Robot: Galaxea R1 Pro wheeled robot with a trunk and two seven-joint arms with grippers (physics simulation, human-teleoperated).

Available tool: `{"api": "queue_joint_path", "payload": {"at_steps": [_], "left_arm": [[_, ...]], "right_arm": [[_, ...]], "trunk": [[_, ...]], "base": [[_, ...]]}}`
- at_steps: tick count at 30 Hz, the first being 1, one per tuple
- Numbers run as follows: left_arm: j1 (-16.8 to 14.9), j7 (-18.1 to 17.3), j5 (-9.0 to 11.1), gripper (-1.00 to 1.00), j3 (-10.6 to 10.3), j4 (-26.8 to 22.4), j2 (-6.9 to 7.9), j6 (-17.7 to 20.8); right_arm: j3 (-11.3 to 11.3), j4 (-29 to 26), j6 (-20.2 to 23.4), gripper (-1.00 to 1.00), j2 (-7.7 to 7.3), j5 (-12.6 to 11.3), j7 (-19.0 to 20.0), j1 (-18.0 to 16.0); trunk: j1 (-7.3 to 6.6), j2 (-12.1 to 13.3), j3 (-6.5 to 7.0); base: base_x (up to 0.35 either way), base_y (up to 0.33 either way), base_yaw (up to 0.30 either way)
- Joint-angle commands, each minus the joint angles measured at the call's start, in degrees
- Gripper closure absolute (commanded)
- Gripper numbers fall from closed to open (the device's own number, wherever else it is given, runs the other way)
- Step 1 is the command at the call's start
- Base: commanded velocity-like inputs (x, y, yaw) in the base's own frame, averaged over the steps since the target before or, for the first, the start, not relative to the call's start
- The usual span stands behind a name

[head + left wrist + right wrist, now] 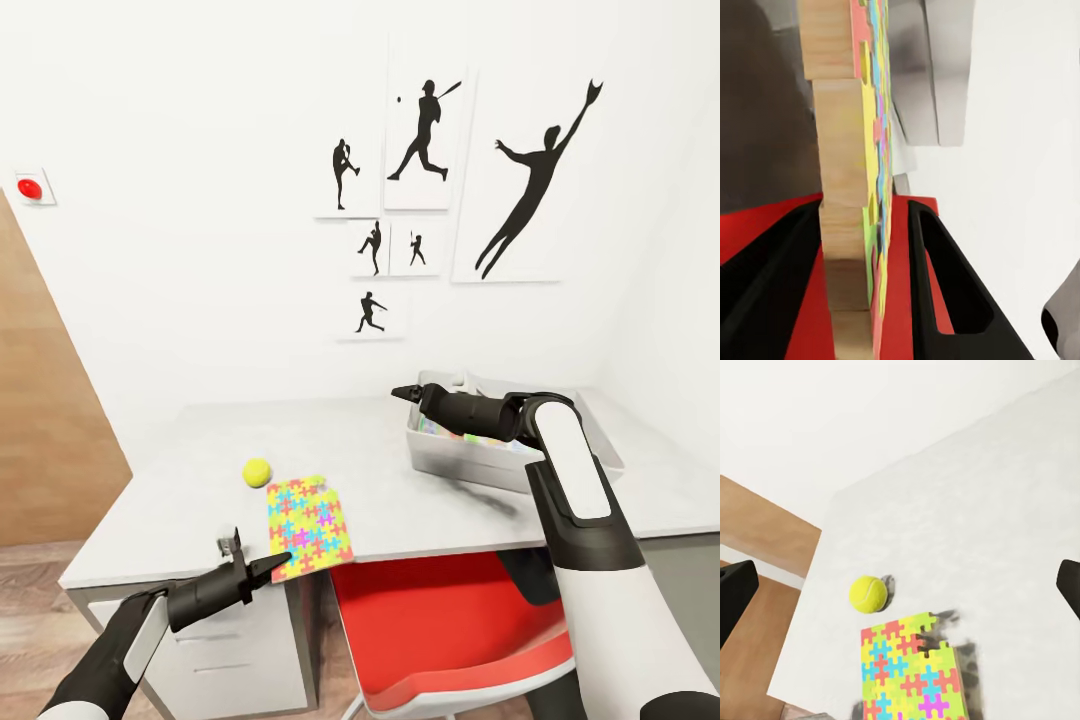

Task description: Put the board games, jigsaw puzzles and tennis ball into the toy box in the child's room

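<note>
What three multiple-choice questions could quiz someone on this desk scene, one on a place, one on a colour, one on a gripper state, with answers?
1. Where is the tennis ball?
A. in the toy box
B. on the table beside the jigsaw puzzle
C. on the chair

2. What colour is the chair seat?
A. red
B. blue
C. grey

3. What is the left gripper doing?
A. hanging open above the ball
B. closing on the toy box rim
C. straddling the jigsaw puzzle's edge

Answers:
1 B, the ball rests on the table just by the jigsaw puzzle.
2 A, the seat under the desk is red.
3 C, the left wrist view shows a finger on each side of the puzzle.
</note>
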Motion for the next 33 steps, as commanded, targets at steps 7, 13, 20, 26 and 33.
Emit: {"api": "queue_joint_path", "payload": {"at_steps": [7, 13, 20, 26, 33], "left_arm": [[0.0, -0.1, 0.1, 1.00, 0.0, 0.0, 0.00, 0.3], [0.0, -0.4, 0.1, 1.00, -0.1, -1.2, 0.04, 0.4], [0.1, -9.9, -0.3, 1.00, -0.6, -10.1, 0.68, 4.0], [0.4, -11.2, -0.5, 1.00, -0.7, -16.9, 2.96, 9.2], [0.3, -11.3, -0.5, 1.00, -4.7, -17.8, 4.89, 10.5]], "right_arm": [[0.1, 0.0, 0.0, -1.00, -0.05, -0.5, -0.6, -0.1], [0.2, -0.9, 0.2, -1.00, -0.12, -0.6, -0.6, 0.0], [0.2, -1.3, 0.3, -1.00, -0.09, -0.6, -0.4, 3.5], [0.3, -1.8, 0.3, -1.00, -0.04, -0.7, -0.1, 3.9], [0.1, -1.8, 0.3, -1.00, -0.53, -0.7, 5.9, 3.6]], "trunk": [[-1.55, 2.8, 1.20], [-2.86, 5.2, 2.28], [-4.40, 8.0, 3.54], [-5.50, 10.0, 4.43], [-7.04, 12.8, 5.69]], "base": [[0.000, 0.000, 0.000], [0.000, 0.000, 0.000], [0.000, 0.000, 0.000], [0.000, 0.000, 0.000], [0.000, 0.000, 0.000]]}}
